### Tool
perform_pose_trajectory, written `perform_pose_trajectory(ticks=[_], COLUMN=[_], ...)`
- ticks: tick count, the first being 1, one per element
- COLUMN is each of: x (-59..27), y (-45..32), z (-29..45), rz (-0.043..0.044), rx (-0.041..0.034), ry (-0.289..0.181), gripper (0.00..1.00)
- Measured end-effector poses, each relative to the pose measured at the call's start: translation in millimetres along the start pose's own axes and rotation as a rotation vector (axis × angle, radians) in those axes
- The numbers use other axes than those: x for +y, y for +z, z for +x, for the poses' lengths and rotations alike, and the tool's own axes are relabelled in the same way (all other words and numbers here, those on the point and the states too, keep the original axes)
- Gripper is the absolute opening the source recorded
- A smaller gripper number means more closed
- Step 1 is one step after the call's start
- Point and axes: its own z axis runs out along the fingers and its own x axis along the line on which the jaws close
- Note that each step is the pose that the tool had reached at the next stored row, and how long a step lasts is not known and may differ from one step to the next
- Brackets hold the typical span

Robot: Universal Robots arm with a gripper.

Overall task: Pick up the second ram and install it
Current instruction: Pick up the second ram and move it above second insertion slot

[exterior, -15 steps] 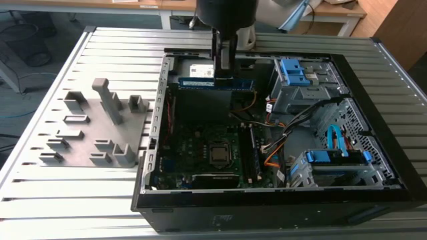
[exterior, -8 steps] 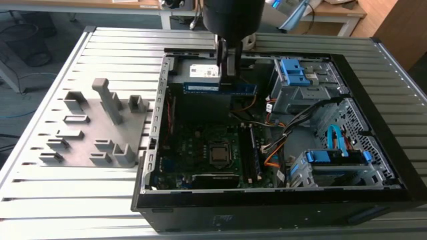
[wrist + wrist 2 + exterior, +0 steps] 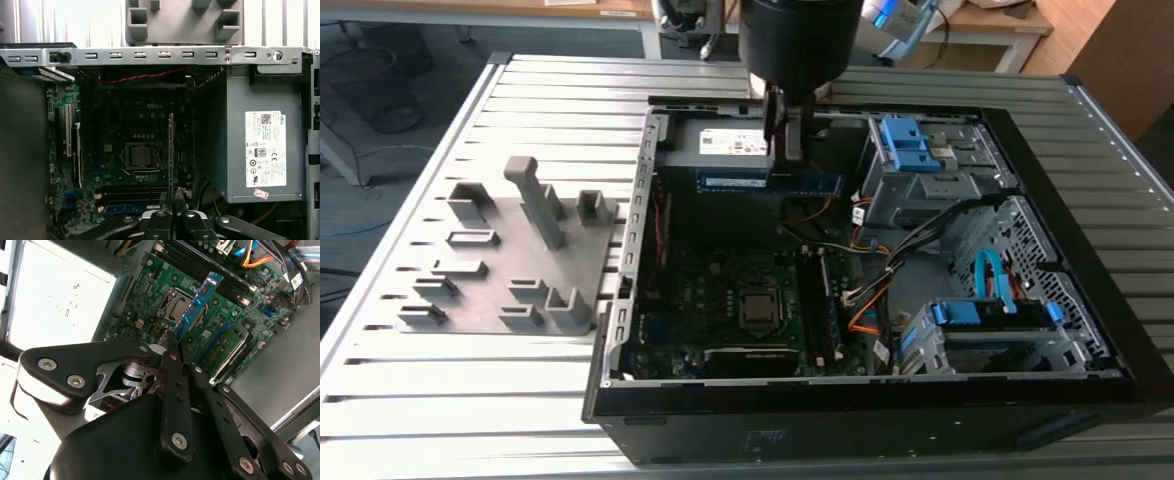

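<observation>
**Operator:** What sits at the exterior view's left?

**Spotter:** You have the grey plastic holder tray (image 3: 507, 300) with its upright blocks. It lies on the slatted silver metal table (image 3: 440, 420), well apart from your gripper.

**Operator:** And next along?

**Spotter:** The open black computer case (image 3: 854, 420) lies on its side. Its green motherboard (image 3: 707, 290) faces up, with the square silver processor socket (image 3: 758, 310) near the middle.

**Operator:** Where is the stick?

**Spotter:** Your black two-fingered gripper (image 3: 787, 172) is clenched on the second ram (image 3: 727, 183), the long, thin blue-green memory stick with black chips. You hold it level in the air over the far part of the case, just in front of the silver power supply box (image 3: 720, 140) with the white label. In the second wrist view the second ram (image 3: 197, 305) runs out from the gripper (image 3: 171, 342) above the motherboard, apart from it. In the first wrist view you see the second ram (image 3: 171, 150) edge-on, as a thin line beside the socket.

**Operator:** Further right?

**Spotter:** The far blue plastic drive bracket (image 3: 914, 145) and the near blue plastic drive bracket (image 3: 987, 312) stand in their metal cages, with dark cables looping between them.
</observation>
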Motion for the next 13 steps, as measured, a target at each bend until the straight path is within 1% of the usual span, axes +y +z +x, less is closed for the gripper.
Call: perform_pose_trajectory(ticks=[7,13], x=[-5.9,-11.4], y=[5.3,11.4], z=[0.0,0.0], rz=[-0.0001,-0.0003], rx=[0.0,0.0], ry=[0.0,0.0], gripper=[0.14,0.14])
